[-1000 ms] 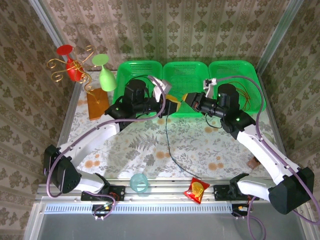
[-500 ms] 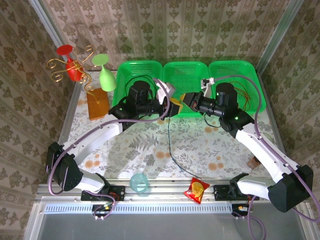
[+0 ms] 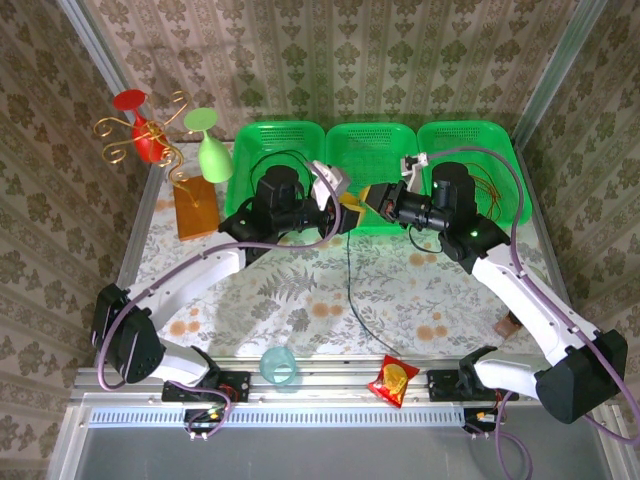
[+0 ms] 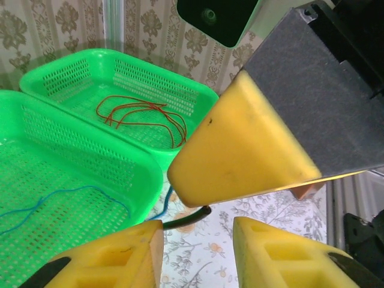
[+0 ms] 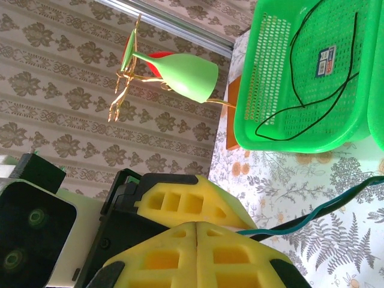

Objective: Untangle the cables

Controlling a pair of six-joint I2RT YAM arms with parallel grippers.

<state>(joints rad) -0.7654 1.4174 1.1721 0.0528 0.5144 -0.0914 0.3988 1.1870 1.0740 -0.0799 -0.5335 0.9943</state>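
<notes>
The counter [image 3: 300, 300] carries green baskets [image 3: 372, 126] along its far edge. Just in front of them the right claw [image 3: 369, 200] pinches the dark cable [image 3: 349, 280]. The left claw [image 3: 345, 211] is narrowly apart, holding nothing. The cable runs lengthwise toward the near edge, free end nearest. Regrip close and pull gently.

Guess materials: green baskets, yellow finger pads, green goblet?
Baskets: moulded plastic, glossy, with perforated walls. Pads: likely foam or soft rubber; matte, with moulded pockets. Goblet: probably plastic, given the smooth opaque bowl with a soft sheen, but coloured glass is not excluded.
</notes>
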